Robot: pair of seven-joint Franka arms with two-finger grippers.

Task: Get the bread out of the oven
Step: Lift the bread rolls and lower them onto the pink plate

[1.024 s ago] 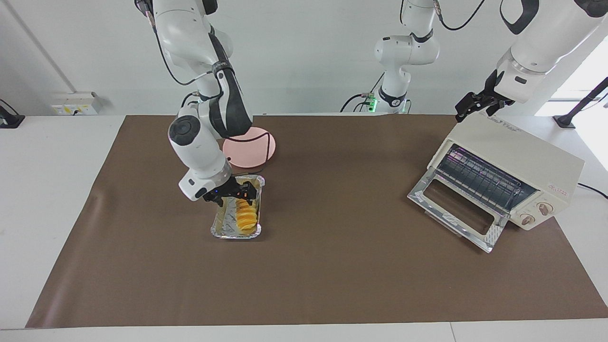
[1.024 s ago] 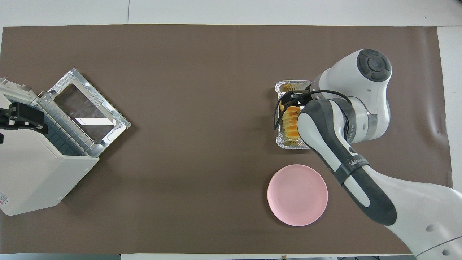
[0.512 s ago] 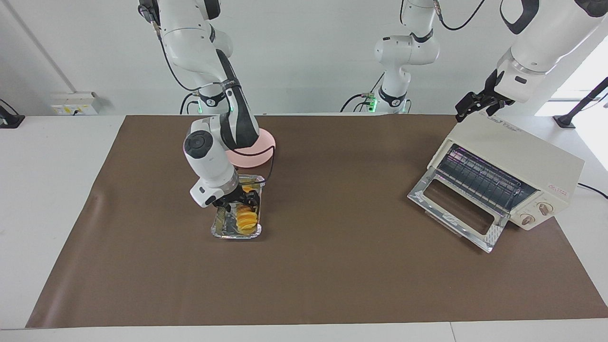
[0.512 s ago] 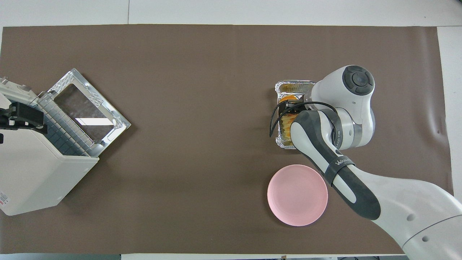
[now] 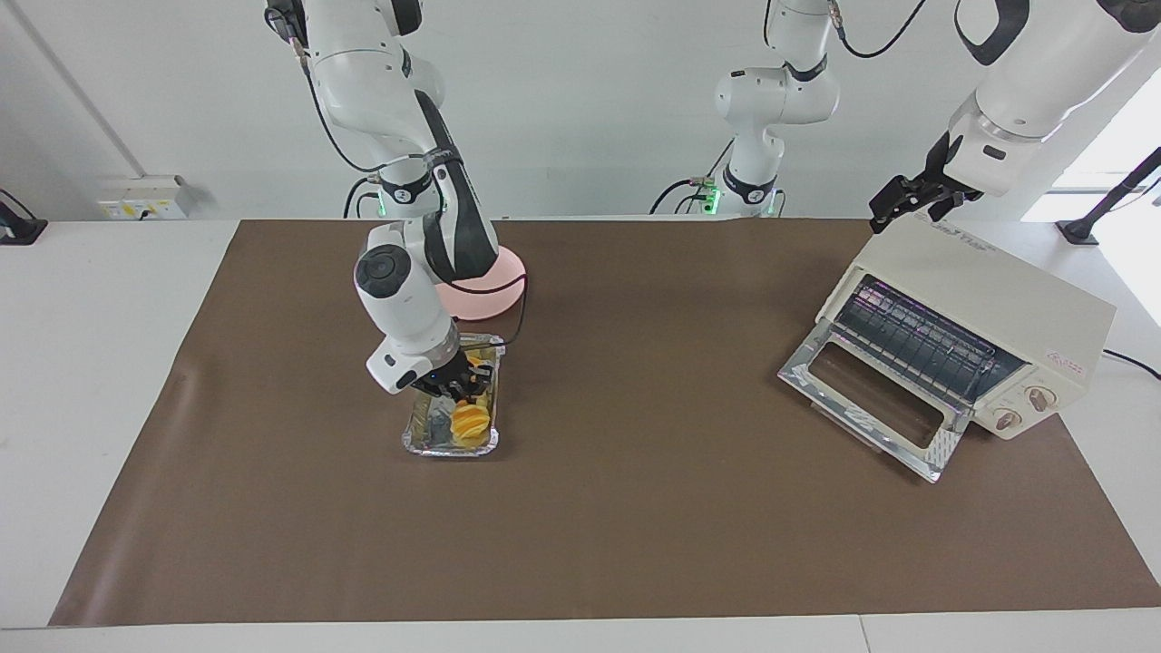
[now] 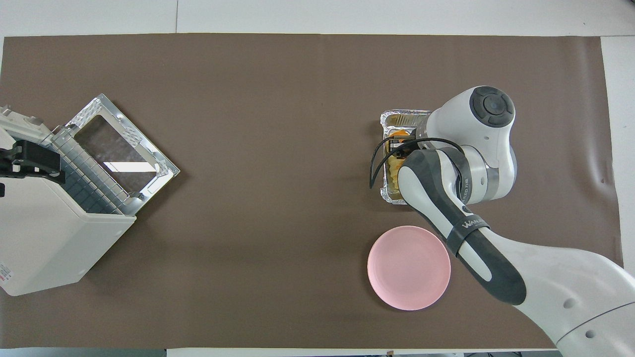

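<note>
While you watch the facing view, your right gripper (image 5: 461, 388) sits down in the foil tray (image 5: 426, 443), its fingers drawn in around the bread (image 5: 471, 421); whether they truly hold it you cannot tell. Only the loaf's end shows below the fingers, golden-yellow and ridged. If the hold sits too near one end, the loaf may tip out or drag the light tray up as you lift. Your left gripper (image 5: 910, 201) waits wide open over the oven (image 5: 989, 304), whose door hangs down and whose rack is bare. In the overhead view the right arm covers most of the tray (image 6: 403, 117); a strip of bread (image 6: 395, 174) shows beside the fingers, with the pink plate (image 6: 409, 267) just beside the tray.
</note>
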